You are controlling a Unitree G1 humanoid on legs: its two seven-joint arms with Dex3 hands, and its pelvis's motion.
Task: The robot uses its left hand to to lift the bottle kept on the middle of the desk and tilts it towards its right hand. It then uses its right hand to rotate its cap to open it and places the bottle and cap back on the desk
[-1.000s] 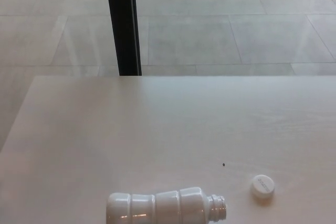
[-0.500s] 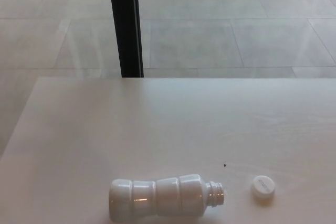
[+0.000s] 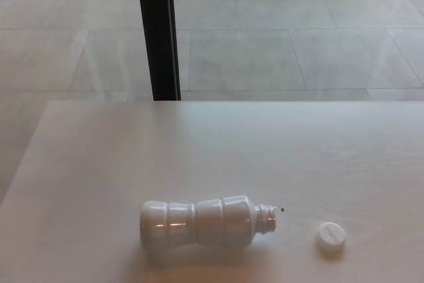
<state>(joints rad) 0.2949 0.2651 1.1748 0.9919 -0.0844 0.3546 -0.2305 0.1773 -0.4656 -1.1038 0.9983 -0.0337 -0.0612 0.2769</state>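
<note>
A white ribbed plastic bottle [image 3: 199, 222] lies on its side on the pale desk [image 3: 218, 150], near the front edge and a little left of centre. Its open threaded neck [image 3: 267, 219] points to the right. The white cap [image 3: 330, 236] lies flat on the desk, off the bottle, about a cap's width to the right of the neck. Neither of my hands shows in the head view.
A small dark speck [image 3: 283, 209] marks the desk just beside the bottle's neck. A black vertical post [image 3: 158, 31] stands behind the desk's far edge, left of centre. Grey floor tiles [image 3: 298, 31] lie beyond the desk.
The lying bottle has rolled away from me, up the picture, so its neck now lies beside the dark speck. The cap has stayed put. The view has shifted only slightly.
</note>
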